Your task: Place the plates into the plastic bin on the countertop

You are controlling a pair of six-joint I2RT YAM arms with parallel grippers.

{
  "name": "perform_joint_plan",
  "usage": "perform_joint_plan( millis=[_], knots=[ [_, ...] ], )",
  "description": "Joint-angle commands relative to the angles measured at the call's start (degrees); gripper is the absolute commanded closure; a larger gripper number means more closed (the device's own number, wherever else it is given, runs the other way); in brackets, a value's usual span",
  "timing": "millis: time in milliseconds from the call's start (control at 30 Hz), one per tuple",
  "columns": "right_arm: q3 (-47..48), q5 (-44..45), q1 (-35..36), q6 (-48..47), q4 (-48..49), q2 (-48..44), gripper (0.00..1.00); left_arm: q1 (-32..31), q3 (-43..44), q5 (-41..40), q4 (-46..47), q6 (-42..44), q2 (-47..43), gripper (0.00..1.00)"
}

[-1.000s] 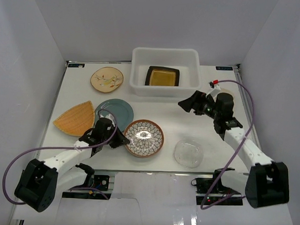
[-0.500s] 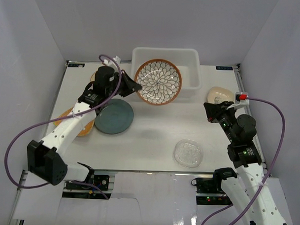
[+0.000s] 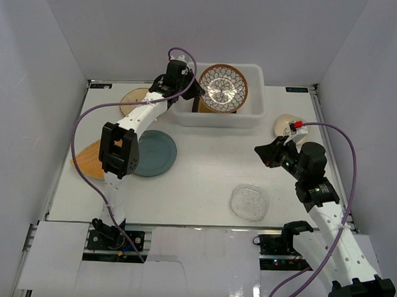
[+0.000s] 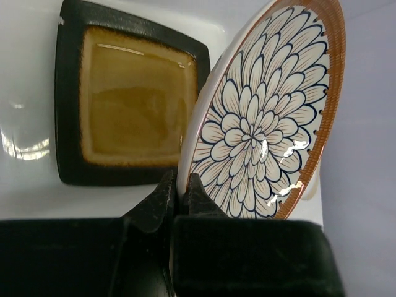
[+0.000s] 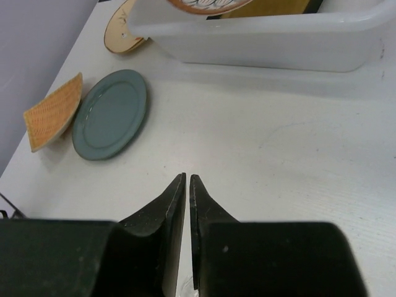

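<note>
Top external view: you have the white desk (image 3: 204, 171) carrying everything, with the plastic bin (image 3: 217, 118) at its far edge, centred between the arms.

Bin contents: one black-rimmed amber square plate (image 4: 133, 105) lies flat on the floor. The brown-rimmed petal-patterned plate (image 3: 223, 88) hangs over the bin opening, held roughly level with its face toward the camera. It is not yet resting inside.

Your left claw (image 4: 184, 185) is clamped on that plate's left rim, one finger on each face. I judge the edge grip and level hold are there so the plate clears the bin's near wall and can be lowered beside or onto the amber one. Watch for a drop from height; ceramic on ceramic could chip.

Outside the bin, on the desk:
- teal plate (image 3: 156, 153), left of centre, flat
- orange fan-shaped plate (image 3: 87, 159), just beside it at the left edge
- cream floral plate (image 3: 127, 97), near the bin's left end, partly behind your left arm
- clear glass plate (image 3: 249, 202), near front, right of centre
- small cream dish (image 3: 282, 122), at the right edge

Your right claw (image 5: 187, 185) is closed and holds nothing, above bare desk between the bin and the glass plate.
</note>
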Motion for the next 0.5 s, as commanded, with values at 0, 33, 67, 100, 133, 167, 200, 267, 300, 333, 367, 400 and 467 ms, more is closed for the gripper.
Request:
perform_joint_plan(
  millis=[0,33,67,100,133,167,200,267,300,333,367,400,467],
  knots=[
    [0.9,-3.7,0.7,-1.4,0.8,0.2,0.87,0.5,11.8,0.6,5.2,0.5,1.8,1.00],
    [0.7,-3.7,0.7,-1.3,0.9,0.4,0.87,0.5,15.9,0.4,3.8,1.2,3.7,1.00],
    [0.4,-3.8,0.7,-1.3,0.9,0.8,0.87,0.5,17.6,-0.3,2.9,1.7,5.3,1.00],
    [0.4,-3.7,0.7,-1.3,0.9,0.9,0.85,0.5,18.9,-0.8,2.2,2.0,7.7,1.00],
    [0.4,-3.7,0.8,-1.4,0.9,1.0,0.85,0.5,19.8,-1.1,2.0,2.0,8.2,1.00],
    [0.6,-3.2,0.8,-1.5,0.9,1.2,0.84,0.6,19.6,-1.6,2.4,2.0,8.6,1.00],
    [0.8,-3.0,0.8,-1.5,0.8,1.3,0.84,0.6,19.5,-1.7,2.9,2.0,9.6,1.00],
    [1.5,-2.6,0.8,-1.8,0.7,1.9,0.83,0.8,20.0,-1.8,3.8,2.2,10.8,1.00],
    [1.6,-2.4,0.9,-1.9,0.5,2.1,0.82,0.8,20.3,-1.7,3.9,2.2,11.4,1.00],
    [1.8,-2.3,0.9,-2.0,0.4,2.3,0.81,0.8,20.7,-1.6,4.0,2.3,12.8,0.99],
    [1.9,-2.2,0.9,-1.9,0.4,2.8,0.79,0.9,21.3,-1.3,4.0,2.5,13.4,0.94],
    [1.9,-2.1,0.9,-1.7,0.8,3.0,0.78,1.0,21.5,-0.8,4.0,2.5,13.8,0.92],
    [1.9,-1.8,0.9,-1.1,1.0,3.6,0.75,1.2,20.9,-0.2,4.3,2.1,14.8,0.84]
  ],
)
